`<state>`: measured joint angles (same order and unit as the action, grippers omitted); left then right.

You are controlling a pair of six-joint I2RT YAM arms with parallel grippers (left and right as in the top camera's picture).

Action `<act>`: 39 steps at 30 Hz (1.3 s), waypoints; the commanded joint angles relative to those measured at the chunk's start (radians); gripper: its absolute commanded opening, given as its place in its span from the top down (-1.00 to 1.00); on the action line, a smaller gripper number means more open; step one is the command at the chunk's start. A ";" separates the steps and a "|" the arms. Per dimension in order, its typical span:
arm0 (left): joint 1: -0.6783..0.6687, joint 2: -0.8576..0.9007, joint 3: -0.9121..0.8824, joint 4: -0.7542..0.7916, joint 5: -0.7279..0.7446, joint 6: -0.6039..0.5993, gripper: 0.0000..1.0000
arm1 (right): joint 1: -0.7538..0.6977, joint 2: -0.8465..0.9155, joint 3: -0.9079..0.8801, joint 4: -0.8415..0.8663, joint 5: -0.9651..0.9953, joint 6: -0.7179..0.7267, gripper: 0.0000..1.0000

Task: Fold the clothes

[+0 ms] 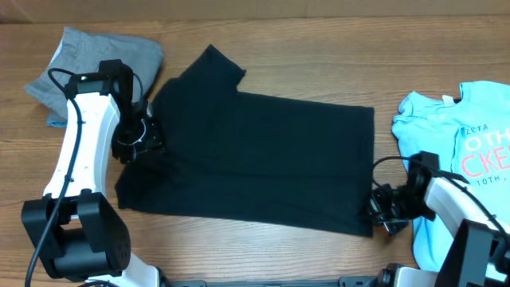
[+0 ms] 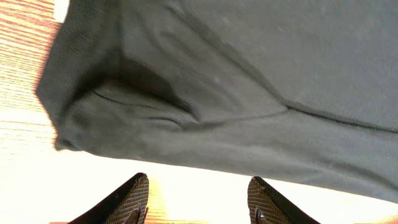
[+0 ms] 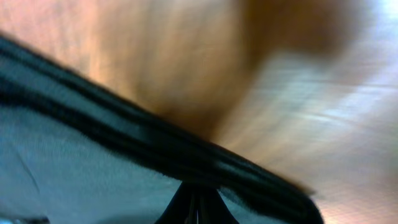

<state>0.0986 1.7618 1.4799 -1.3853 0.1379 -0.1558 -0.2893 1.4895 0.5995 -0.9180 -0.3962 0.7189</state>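
Black T-shirt (image 1: 263,151) lies spread in the middle of the counter (image 1: 263,255), mostly flat, one sleeve poking toward the far edge, a fold line running across the body. Left side of it is rumpled, with a soft ridge and a rounded, bunched corner showing in the left wrist view (image 2: 186,118)

Grey shorts (image 1: 96,60) sit crumpled in the far left corner, just beside the shirt's left side, partly under the left arm. Light blue printed tee (image 1: 462,151) lies at the right edge, apart from the black shirt, with the right arm over its near part

Left tool (image 1: 143,139) is at the shirt's left edge. In its own camera the tool (image 2: 199,202) is about half open, both fingers (image 2: 134,199) over bare wood, nothing between them; the shirt edge is just beyond the tips, not touching

Right tool (image 1: 384,209) is at the shirt's near right corner, close to the near edge of the counter. Its wrist view is badly blurred: tool (image 3: 196,202) is closed, tips meeting right at the thick black hem (image 3: 155,146). Cannot tell if cloth is actually pinched
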 commanded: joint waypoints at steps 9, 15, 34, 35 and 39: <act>0.005 -0.014 0.023 0.026 0.061 0.034 -0.26 | -0.126 0.009 0.061 -0.060 0.126 -0.160 0.89; 0.003 -0.014 0.033 0.132 0.429 0.283 -0.70 | -0.126 -0.047 0.235 -0.146 -0.082 -0.353 0.63; -0.239 0.379 0.594 0.341 0.059 0.330 -0.79 | -0.125 -0.143 0.507 -0.192 -0.190 -0.461 0.10; -0.239 0.418 0.621 0.354 0.063 0.331 -0.76 | -0.125 -0.143 0.507 -0.192 -0.190 -0.461 0.10; -0.241 0.551 0.670 0.501 0.068 0.320 -0.72 | -0.125 -0.143 0.507 -0.198 -0.189 -0.461 0.10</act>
<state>-0.1432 2.2242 2.1094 -0.9436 0.2264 0.1608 -0.4118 1.3590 1.0840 -1.1156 -0.5728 0.2699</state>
